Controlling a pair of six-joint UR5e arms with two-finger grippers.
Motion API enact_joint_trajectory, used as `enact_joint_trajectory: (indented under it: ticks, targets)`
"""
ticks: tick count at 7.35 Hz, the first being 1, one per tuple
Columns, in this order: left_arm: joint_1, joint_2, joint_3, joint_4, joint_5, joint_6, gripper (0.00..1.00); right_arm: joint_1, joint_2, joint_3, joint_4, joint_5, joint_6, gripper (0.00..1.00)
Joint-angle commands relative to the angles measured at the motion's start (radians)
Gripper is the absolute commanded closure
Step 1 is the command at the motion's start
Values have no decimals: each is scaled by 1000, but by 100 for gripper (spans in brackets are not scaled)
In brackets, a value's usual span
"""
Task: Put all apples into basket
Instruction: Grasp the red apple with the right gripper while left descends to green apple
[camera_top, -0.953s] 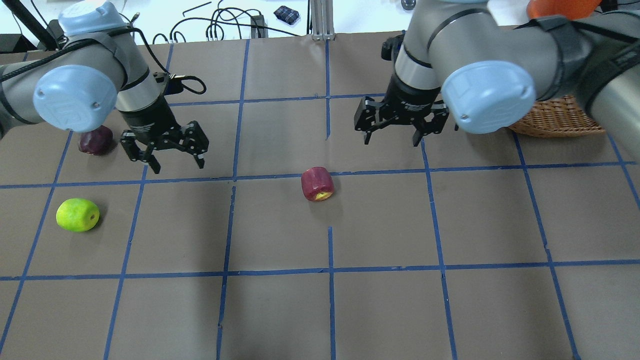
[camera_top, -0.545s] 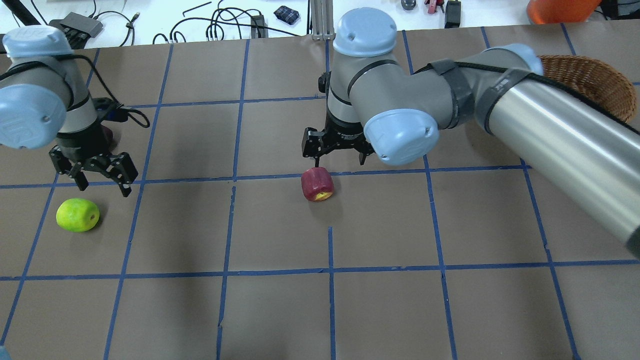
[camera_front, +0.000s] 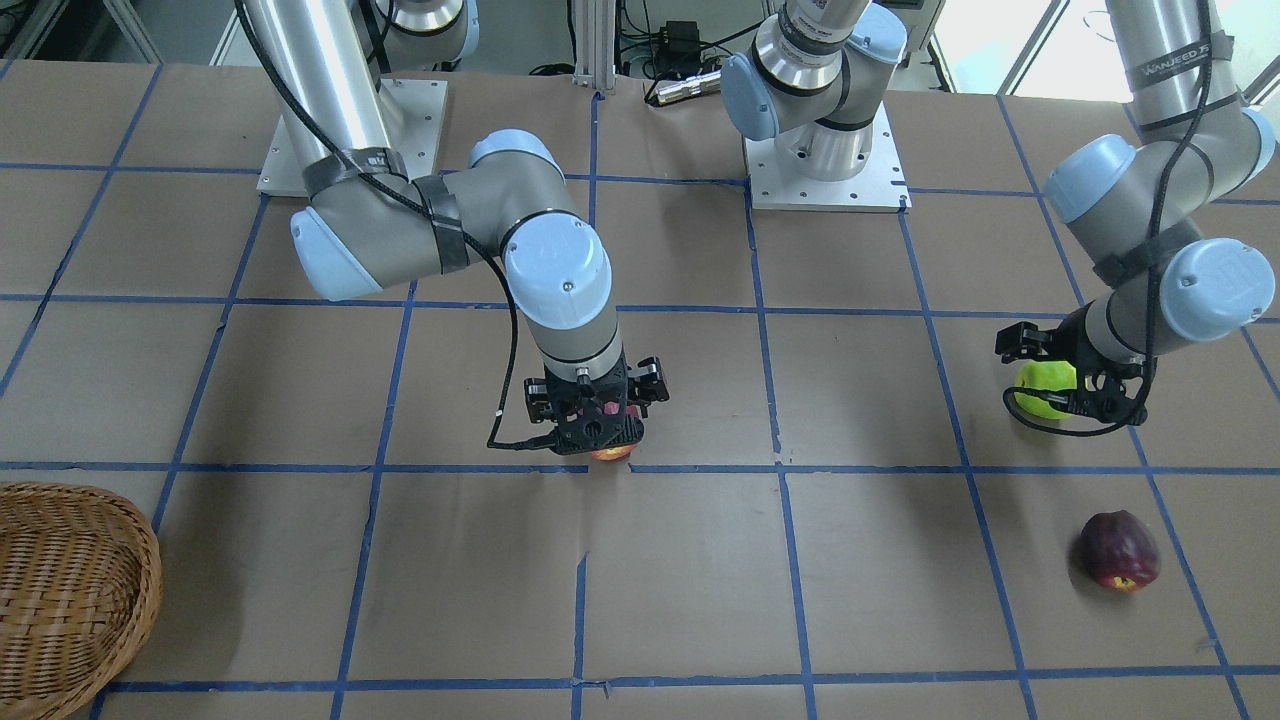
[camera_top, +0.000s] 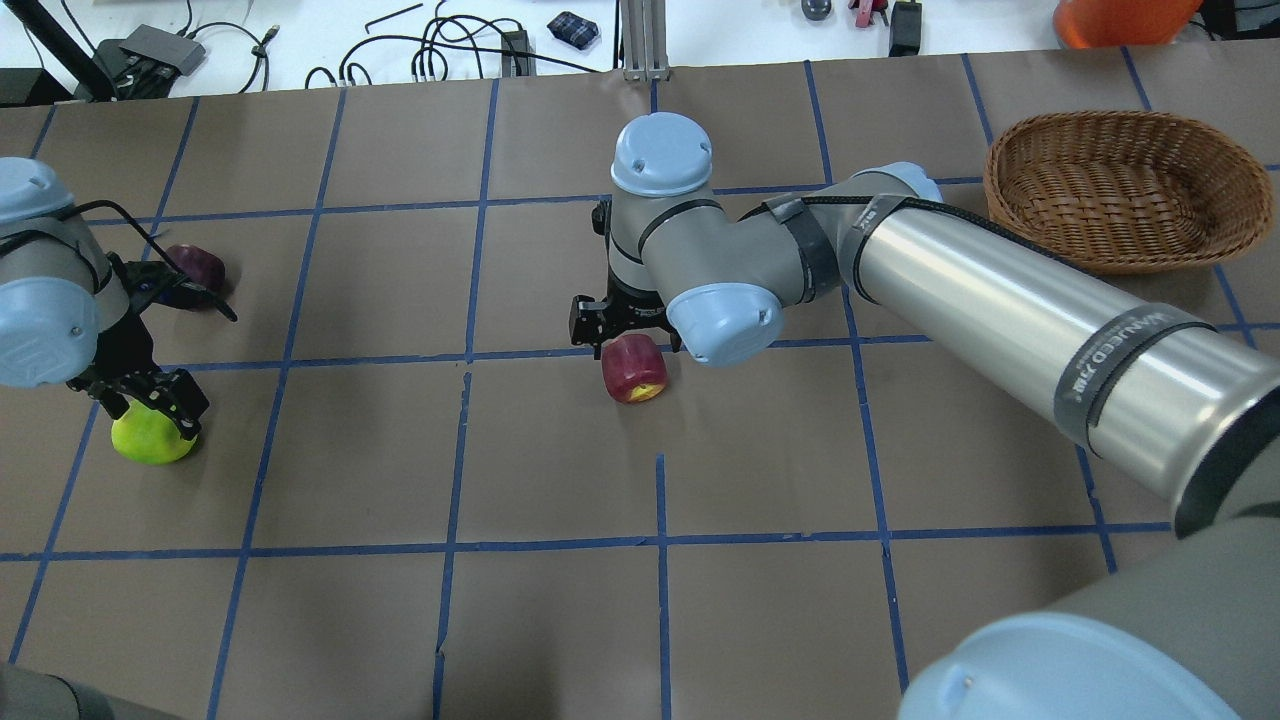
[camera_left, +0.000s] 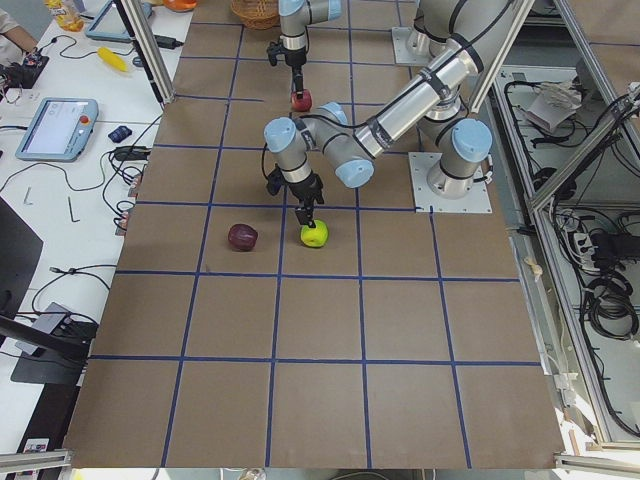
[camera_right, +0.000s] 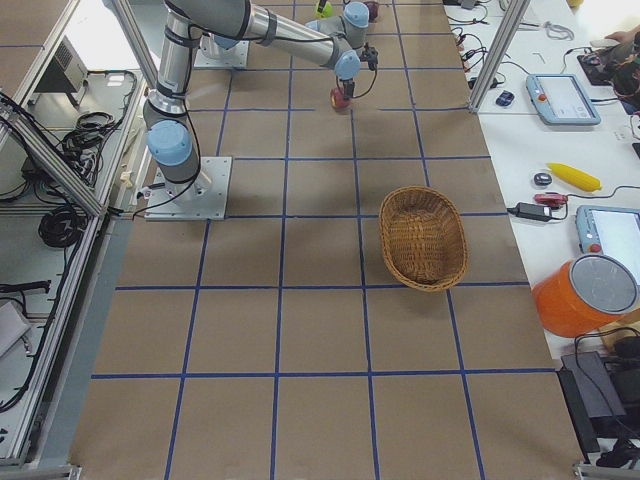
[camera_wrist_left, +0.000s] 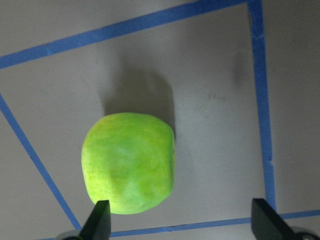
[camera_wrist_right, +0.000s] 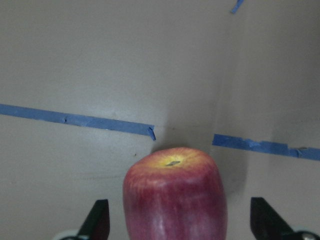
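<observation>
Front on: the right gripper hangs low over the red apple mid-table. The left gripper is down at the green apple on the left half, the maroon apple loose beside it toward the table's far edge. Overhead: the basket sits near the far edge on the right, a long stretch of table between it and the red apple. Left wrist: fingers spread, green apple nearer one. Right wrist: jaws spread, red apple between, gaps either side.
</observation>
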Motion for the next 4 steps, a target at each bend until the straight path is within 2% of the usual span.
enact_joint_trajectory:
  ticks: [1,3,4]
  targets:
    - [30,-31,-15,71,1,57,0,5,40,4,-30,3,3,0]
    - [33,-37,-7,77,3,61,0,31,34,35,-32,28,6,0]
    - [33,-39,-5,115,13,87,0,28,34,27,-39,20,5,39]
